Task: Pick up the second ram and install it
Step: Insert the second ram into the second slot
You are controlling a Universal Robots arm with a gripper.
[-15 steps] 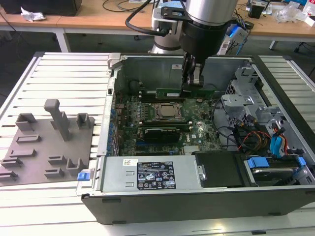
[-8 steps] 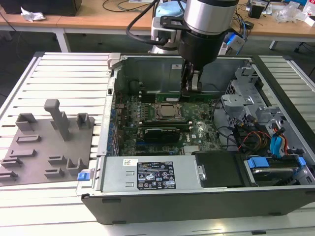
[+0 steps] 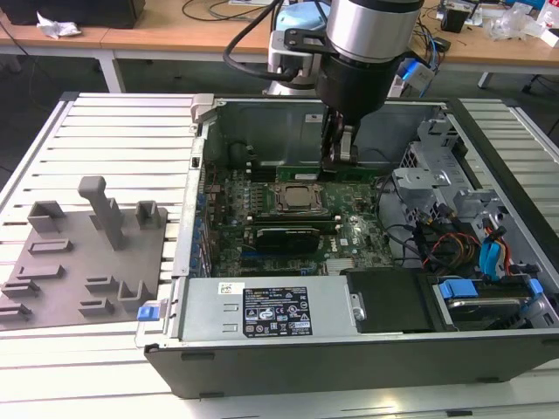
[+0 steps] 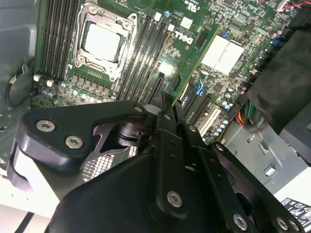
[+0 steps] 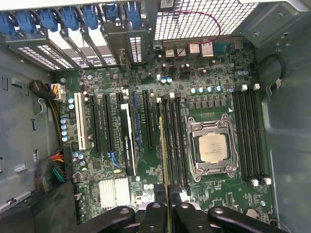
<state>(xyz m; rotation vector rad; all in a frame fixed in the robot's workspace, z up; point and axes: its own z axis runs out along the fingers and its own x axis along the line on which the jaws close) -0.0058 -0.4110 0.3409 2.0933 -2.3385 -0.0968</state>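
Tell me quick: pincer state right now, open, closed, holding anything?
Pincer: closed on the second ram, which it holds edge-on over the memory slots beside the processor socket on the motherboard.

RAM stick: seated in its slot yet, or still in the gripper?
Still in the gripper, shut on the RAM stick, which is held on edge above the slots beside the processor socket. Not seated yet.
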